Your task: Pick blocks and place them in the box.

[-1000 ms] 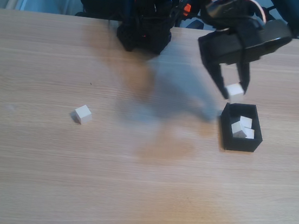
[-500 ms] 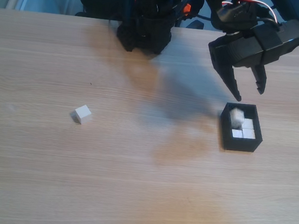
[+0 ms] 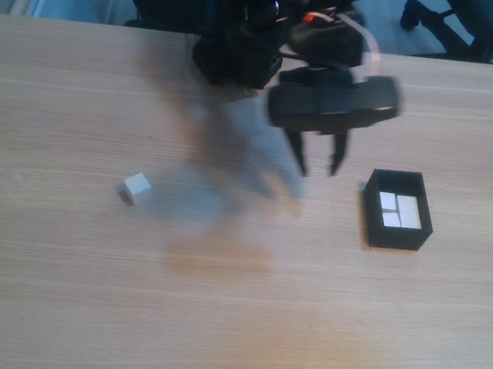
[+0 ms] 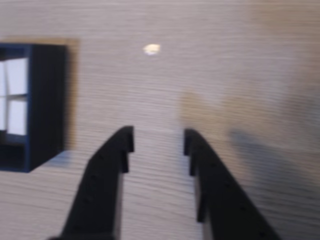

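Gripper (image 3: 318, 169) empty, jaws parted, tips pointing down above the desk (image 3: 229, 326) mid-span, left of the box (image 3: 394, 235). Box near the desk's right edge, long axis running front to back, white blocks (image 3: 400, 212) packed inside. One block (image 3: 136, 188) alone toward the left side.

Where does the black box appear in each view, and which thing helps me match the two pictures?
Fixed view: the black box stands on the table at the right, right of the open pincer.
Wrist view: the black box is at the left edge, cut off by the frame, left of the pincer.
Shared landmark: the white blocks inside it.
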